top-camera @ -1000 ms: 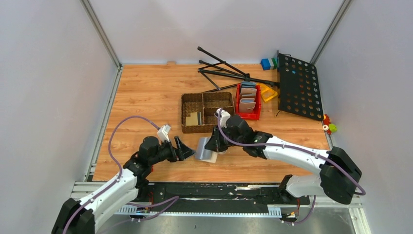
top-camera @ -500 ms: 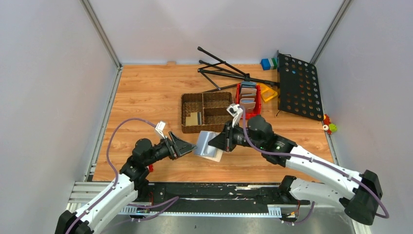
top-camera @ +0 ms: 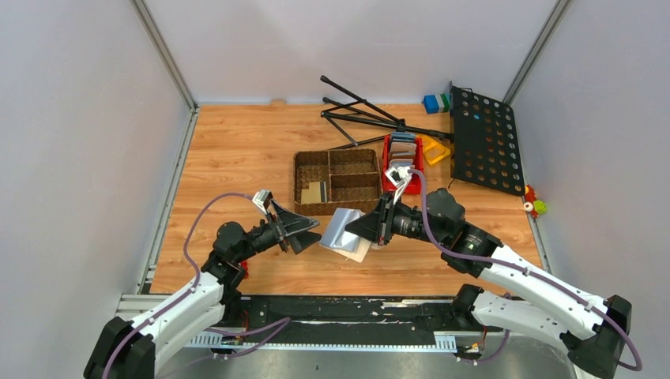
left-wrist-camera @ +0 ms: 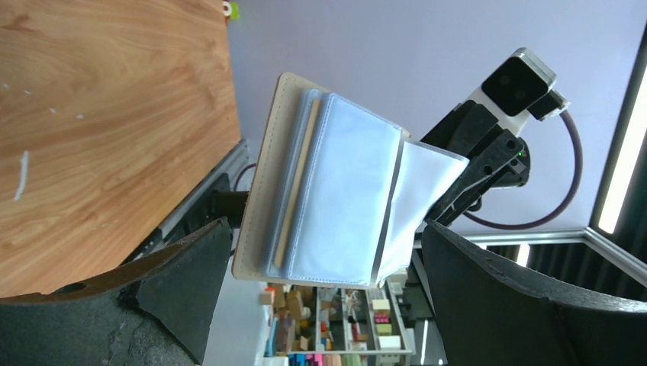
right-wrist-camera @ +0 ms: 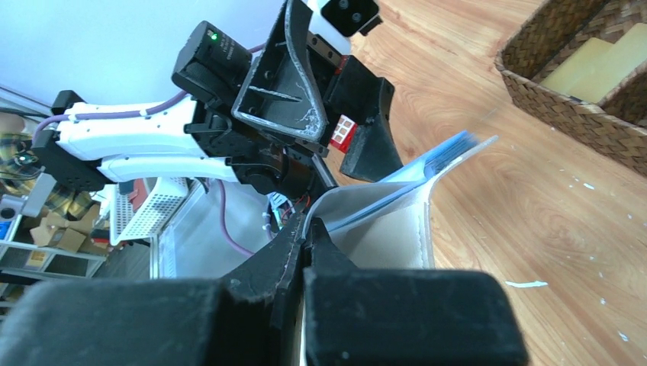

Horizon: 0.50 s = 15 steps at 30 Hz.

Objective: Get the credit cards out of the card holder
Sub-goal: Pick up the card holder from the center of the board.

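I count two claws, my left claw and right claw; one card holder near the woven basket; one red bin beside that basket; at least two tan cards showing.

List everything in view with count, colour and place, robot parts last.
card holder: one, beige with blue-grey pockets, held open above the table
woven basket: one, brown, mid-table
credit cards: a few, tan and whitish, basket's left compartment
red bin: one, red, right of basket
folding stand: one, black, far side
perforated panel: one, black, far right
blocks: two, blue and green, far edge
left end effector: one, black, open, facing the holder
right end effector: one, black, shut on the holder
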Tool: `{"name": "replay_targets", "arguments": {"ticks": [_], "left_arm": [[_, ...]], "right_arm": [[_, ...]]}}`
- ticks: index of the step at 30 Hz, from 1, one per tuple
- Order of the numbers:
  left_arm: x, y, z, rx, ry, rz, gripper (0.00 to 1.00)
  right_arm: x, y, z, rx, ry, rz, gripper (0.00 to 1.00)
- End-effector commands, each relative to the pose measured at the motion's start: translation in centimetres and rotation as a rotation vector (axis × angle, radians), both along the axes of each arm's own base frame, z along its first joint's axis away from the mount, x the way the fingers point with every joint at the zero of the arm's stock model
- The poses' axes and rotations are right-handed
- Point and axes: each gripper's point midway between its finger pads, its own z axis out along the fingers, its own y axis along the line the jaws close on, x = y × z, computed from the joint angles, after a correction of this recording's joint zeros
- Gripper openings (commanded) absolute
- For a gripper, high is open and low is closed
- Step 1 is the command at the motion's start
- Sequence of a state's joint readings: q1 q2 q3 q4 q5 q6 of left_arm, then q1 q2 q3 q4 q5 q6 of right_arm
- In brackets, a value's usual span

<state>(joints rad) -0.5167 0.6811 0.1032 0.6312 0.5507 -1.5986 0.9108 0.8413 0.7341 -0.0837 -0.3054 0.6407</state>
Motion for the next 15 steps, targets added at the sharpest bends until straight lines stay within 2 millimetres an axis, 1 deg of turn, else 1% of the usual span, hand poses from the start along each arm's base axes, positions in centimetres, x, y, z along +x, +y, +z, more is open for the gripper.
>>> {"name": "replay_targets", "arguments": {"ticks": [1, 5, 8, 10, 13, 15], "left_arm": [[-1.0, -0.1, 3.3, -0.114, -0.049, -0.056, 1.00], [-1.1, 0.0, 3.0, -0.111, -0.037, -0.050, 1.00], [-0.8, -0.2, 1.5, -0.050, -0.013, -0.047, 1.00], [-0.8, -0.2, 1.1, -0.053, 0.005, -0.044, 1.00], [-0.8, -0.1, 1.1, -0.069, 0.014, -0.045, 1.00], [-1.0, -0.1, 2.0, -0.097, -0.003, -0.051, 1.00]], "right_arm": [[-0.8, 0.4, 6.0, 0.174, -0.065, 0.048, 0.00], [-1.1, 0.8, 5.9, 0.226, -0.023, 0.065, 0.00], [-1.3, 1.3, 5.8, 0.261, 0.001, 0.090, 0.00], [-1.4, 1.5, 5.8, 0.270, 0.009, 0.103, 0.00], [-1.4, 1.8, 5.4, 0.263, 0.016, 0.112, 0.00], [-1.2, 2.0, 4.7, 0.245, 0.025, 0.108, 0.00]]}}
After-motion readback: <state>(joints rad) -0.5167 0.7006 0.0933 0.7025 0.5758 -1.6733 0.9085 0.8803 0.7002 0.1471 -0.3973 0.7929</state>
